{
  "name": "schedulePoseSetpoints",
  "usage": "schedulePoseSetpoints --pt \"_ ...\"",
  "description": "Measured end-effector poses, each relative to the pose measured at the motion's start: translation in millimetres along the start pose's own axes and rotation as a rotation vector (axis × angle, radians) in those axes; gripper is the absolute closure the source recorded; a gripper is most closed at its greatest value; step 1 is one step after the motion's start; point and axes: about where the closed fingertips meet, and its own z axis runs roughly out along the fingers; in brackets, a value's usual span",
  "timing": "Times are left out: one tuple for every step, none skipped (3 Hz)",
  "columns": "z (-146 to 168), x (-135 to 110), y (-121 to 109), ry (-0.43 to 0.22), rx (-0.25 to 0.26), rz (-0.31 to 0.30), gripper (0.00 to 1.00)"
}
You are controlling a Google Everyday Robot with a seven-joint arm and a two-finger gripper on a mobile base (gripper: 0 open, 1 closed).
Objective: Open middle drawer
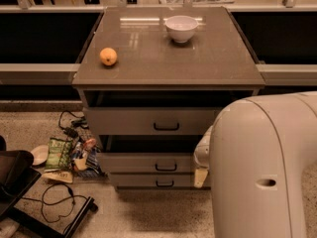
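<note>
The grey cabinet (168,58) has three drawers. The middle drawer (148,162) is the second front down, wide and flat with a small black handle (166,167). A dark gap shows above it. My gripper (200,176) is at the right end of that drawer front, low and close to the cabinet. It is mostly hidden behind my big white arm (262,167); only a white wrist part and a tan tip show. The top drawer (148,121) and the lowest drawer (148,181) sit above and below the middle one.
An orange (108,56) and a white bowl (181,28) stand on the cabinet top. Snack bags (67,155), cables (57,200) and a black stand base (29,202) lie on the floor to the left. Dark counters run behind on both sides.
</note>
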Motion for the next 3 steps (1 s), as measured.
schedulePoseSetpoints --pt "4 1 2 0.017 -0.022 0.011 0.00" --pt "-1 5 21 0.141 -0.093 0.049 0.27" --pt "-26 10 49 0.230 -0.133 0.091 0.50"
